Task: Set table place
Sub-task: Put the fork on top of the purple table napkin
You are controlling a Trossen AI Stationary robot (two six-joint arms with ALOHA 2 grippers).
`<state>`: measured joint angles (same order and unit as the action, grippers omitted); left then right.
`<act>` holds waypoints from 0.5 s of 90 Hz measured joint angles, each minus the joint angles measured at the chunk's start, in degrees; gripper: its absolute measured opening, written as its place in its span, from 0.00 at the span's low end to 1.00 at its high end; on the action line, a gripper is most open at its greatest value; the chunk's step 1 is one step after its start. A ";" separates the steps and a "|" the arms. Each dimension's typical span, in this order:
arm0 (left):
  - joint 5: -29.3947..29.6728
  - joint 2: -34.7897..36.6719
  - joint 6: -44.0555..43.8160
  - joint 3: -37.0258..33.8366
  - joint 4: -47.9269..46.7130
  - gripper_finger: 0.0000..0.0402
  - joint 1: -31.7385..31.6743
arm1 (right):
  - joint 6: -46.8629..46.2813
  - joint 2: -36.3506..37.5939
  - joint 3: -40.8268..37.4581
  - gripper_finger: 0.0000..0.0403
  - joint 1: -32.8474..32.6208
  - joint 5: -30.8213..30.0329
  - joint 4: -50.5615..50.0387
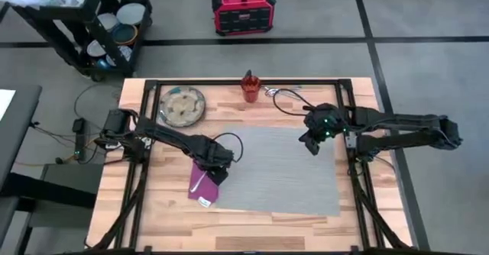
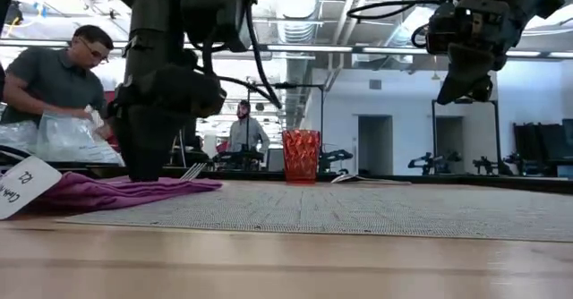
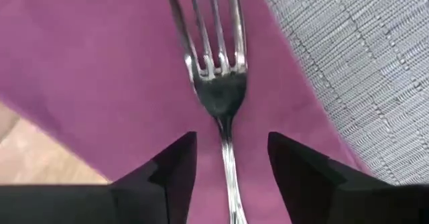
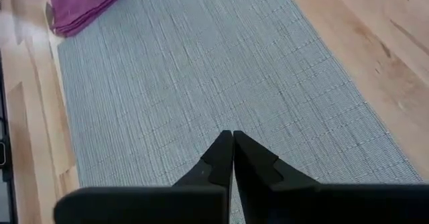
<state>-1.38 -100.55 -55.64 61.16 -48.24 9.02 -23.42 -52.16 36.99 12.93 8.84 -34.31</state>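
The steel fork (image 3: 221,96) lies on the magenta napkin (image 1: 200,188), which rests on the grey mat's (image 1: 283,171) left edge and the wooden table (image 1: 252,228). My left gripper (image 3: 228,177) is open and low over the napkin, a finger on either side of the fork's neck. My right gripper (image 4: 232,157) is shut and hangs above the mat's far right part (image 4: 201,70), holding nothing. The speckled plate (image 1: 182,106) and the orange-red cup (image 1: 250,87) stand at the table's far edge. Steel cutlery (image 1: 279,94) lies to the right of the cup. My left gripper comes from above, its fingers (image 3: 171,170) standing either side of the fork's neck (image 3: 224,133) with a gap on both sides. The fork lies flat on the napkin, tines pointing away from the fingers. Whether the fingertips touch the napkin, I cannot tell.
A white tag (image 2: 22,187) sticks out at the napkin's near end. A black wheeled cart (image 1: 99,26) and a red box (image 1: 242,11) stand on the floor beyond the table. A person (image 2: 54,75) handles bags behind the table. Bare mat lies between the two grippers.
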 joint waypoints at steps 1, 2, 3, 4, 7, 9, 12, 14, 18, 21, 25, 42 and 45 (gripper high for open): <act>-0.12 0.00 -0.22 -0.22 0.16 0.38 0.03 | 0.00 0.00 0.00 0.00 0.00 0.00 -0.01; -0.19 0.00 -0.41 -0.43 0.30 0.38 0.05 | 0.00 0.00 0.00 0.00 0.00 0.00 -0.02; -0.26 0.00 -0.57 -0.62 0.42 0.37 0.06 | 0.00 0.00 0.00 0.00 0.00 0.00 -0.02; -0.33 0.00 -0.71 -0.78 0.48 0.37 0.07 | 0.00 0.00 0.00 0.00 0.00 0.00 -0.02; -0.41 0.00 -1.17 -1.15 0.62 0.34 0.08 | 0.01 0.00 0.00 0.00 0.00 0.00 -0.02; -0.44 0.03 -1.49 -1.36 0.81 0.33 0.08 | 0.07 0.00 0.00 0.00 0.00 0.00 -0.02; -0.47 0.10 -1.86 -1.63 0.97 0.29 0.08 | 0.15 0.00 0.00 0.00 0.00 0.02 -0.02; -0.49 0.13 -1.94 -1.76 0.98 0.27 0.08 | 0.15 0.00 0.00 0.00 0.00 0.03 -0.02; -0.54 0.13 -1.95 -1.81 0.99 0.21 0.03 | 0.15 0.00 0.00 0.00 0.00 0.04 -0.02; -0.57 0.13 -1.78 -1.81 1.20 0.15 0.03 | 0.15 0.00 0.00 0.00 0.00 0.04 -0.02; -0.72 0.13 -1.30 -1.83 1.84 0.08 0.06 | 0.15 0.00 0.00 0.00 0.00 0.04 -0.02; -1.15 0.18 -1.00 -1.83 2.49 0.01 0.06 | 0.15 0.00 0.00 0.00 0.00 0.03 -0.02; -1.30 0.32 -0.98 -1.86 2.49 0.01 0.06 | 0.33 0.00 0.00 0.00 0.00 0.02 -0.02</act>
<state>-2.68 -100.23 -56.62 59.30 -45.76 9.08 -23.09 -52.16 36.99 12.93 8.86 -34.33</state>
